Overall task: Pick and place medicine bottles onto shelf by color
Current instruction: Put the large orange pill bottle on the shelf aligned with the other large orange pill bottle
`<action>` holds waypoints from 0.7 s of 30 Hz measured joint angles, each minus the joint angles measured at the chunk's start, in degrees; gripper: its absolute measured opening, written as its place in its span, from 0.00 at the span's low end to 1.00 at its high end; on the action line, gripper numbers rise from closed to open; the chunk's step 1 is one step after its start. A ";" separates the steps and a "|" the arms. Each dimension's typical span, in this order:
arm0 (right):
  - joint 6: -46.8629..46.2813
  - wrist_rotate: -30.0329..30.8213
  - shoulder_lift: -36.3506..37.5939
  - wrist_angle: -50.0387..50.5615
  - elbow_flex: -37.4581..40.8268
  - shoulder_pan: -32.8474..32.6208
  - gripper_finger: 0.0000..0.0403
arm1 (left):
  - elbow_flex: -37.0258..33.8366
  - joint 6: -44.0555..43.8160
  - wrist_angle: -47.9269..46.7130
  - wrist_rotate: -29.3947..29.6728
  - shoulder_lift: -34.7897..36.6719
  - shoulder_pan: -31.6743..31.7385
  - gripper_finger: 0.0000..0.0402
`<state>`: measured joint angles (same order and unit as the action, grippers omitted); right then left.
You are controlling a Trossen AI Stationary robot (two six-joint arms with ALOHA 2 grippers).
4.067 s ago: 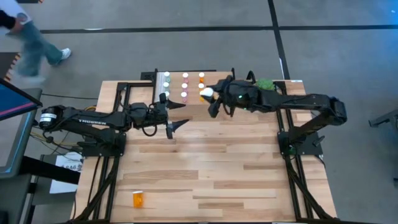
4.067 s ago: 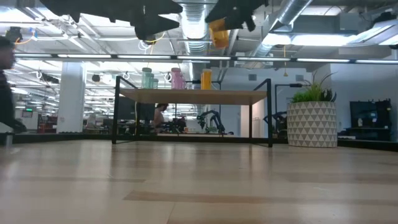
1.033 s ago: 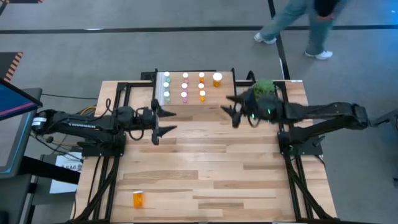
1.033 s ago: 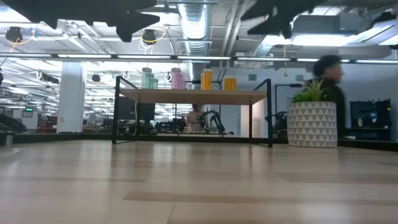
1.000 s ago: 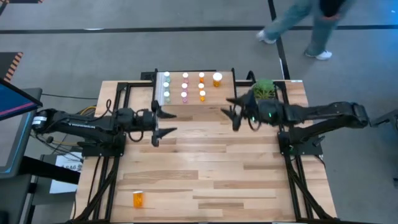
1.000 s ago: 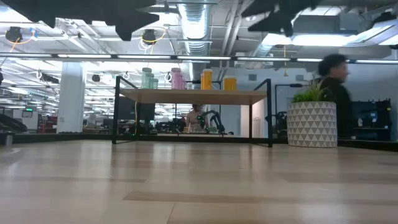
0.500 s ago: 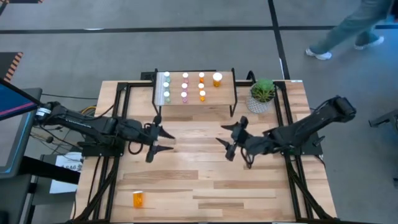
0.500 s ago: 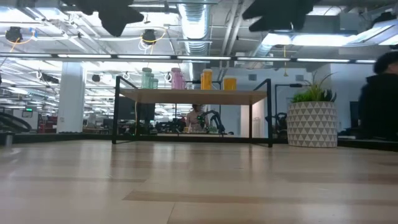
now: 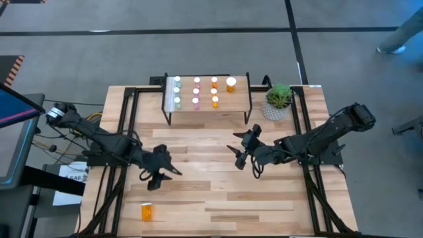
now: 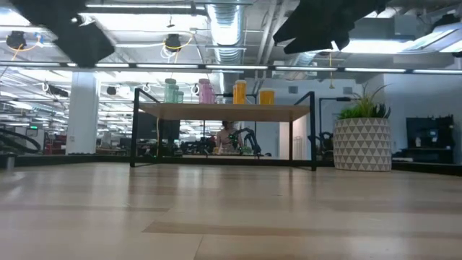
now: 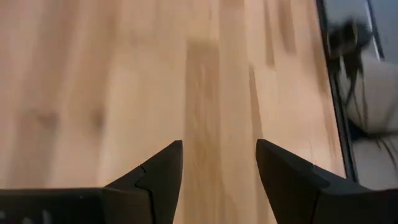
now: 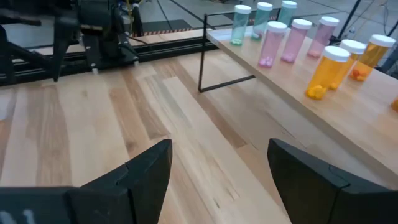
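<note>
High view shows the shelf (image 9: 206, 110) at the table's (image 9: 218, 192) far edge, already carrying rows of bottles (image 9: 196, 92) sorted green, pink, orange from its left end, with one bigger orange bottle at its right end; one last orange bottle (image 9: 147, 211) lies alone near the table's near-left corner; so the step in hand looks like fetching that one. The left gripper (image 9: 160, 173) hangs over the table's left half, nearest to it; in the left wrist view its fingers stand parted with only bare wood between them, gripping nothing; the next move calls for reaching on toward the near-left corner and lowering astride the bottle. The right gripper (image 9: 243, 151) waits mid-table, spread wide and empty.
</note>
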<state>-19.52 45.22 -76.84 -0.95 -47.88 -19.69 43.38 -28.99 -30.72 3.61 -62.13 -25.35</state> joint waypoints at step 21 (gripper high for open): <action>0.65 -0.29 0.00 -1.57 -0.07 -1.43 0.70 | -0.02 -29.61 -5.95 -5.62 -5.51 -19.30 0.65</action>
<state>-18.87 44.93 -76.84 -2.52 -47.94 -21.12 43.35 -58.60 -36.67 -2.02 -67.64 -44.65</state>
